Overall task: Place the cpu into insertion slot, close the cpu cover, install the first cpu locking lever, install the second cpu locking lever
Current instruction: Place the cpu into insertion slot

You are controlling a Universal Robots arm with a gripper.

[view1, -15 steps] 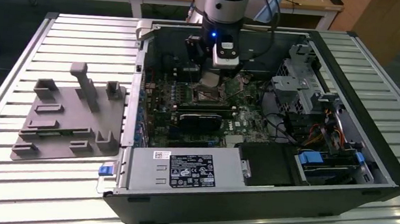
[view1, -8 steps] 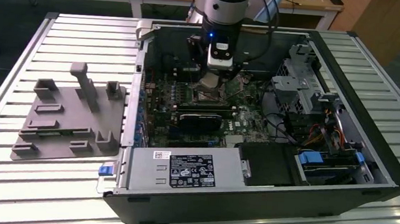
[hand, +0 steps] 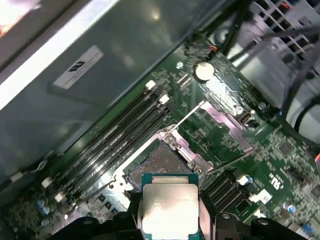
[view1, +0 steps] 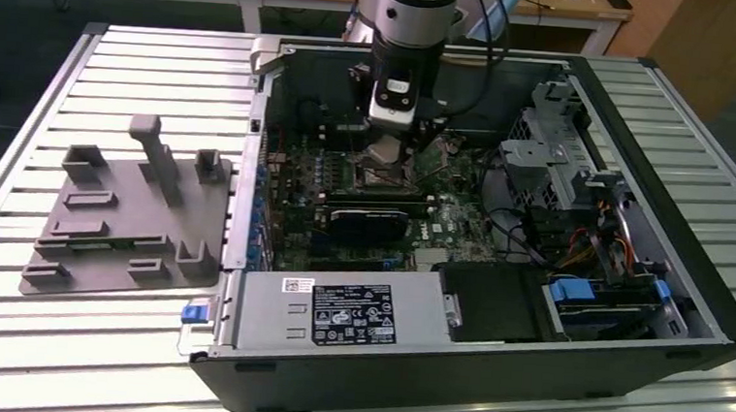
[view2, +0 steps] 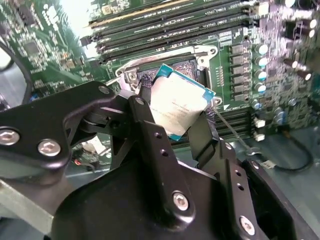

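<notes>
The cpu [view2: 177, 107] [hand: 169, 207] is pinched by two opposite edges btw the black fingers [view2: 156, 145] of the gripper [view2: 175, 119], metal face up and tilted, so we call the gripper clamped on the chip. It hangs right over the insertion slot [hand: 159, 161], not seated. In the first wrist view we see the dark socket bed bare, w/ the chip overlapping only its near edge. Whether a corner touches the slot's rim we can't tell.

The cpu cover [hand: 227, 117] stands swung open off one side of the slot, and one thin lever rod angles away from the slot. Just beside the slot, along another side, run the long black RAM slots [hand: 117, 142]. A coin battery [hand: 202, 71] sits past the open cover, farther from the slot.

In the exterior view the arm [view1: 414, 15] comes straight down over the slot, inside the open PC case [view1: 723, 333]. The black graphics card [view1: 367, 221] lies just below the slot in that view, w/ the PSU [view1: 334, 313] beyond it. Well apart from the slot, on the exterior view's left, a grey fixture tray [view1: 120, 232] rests on the slatted table [view1: 21, 337].
</notes>
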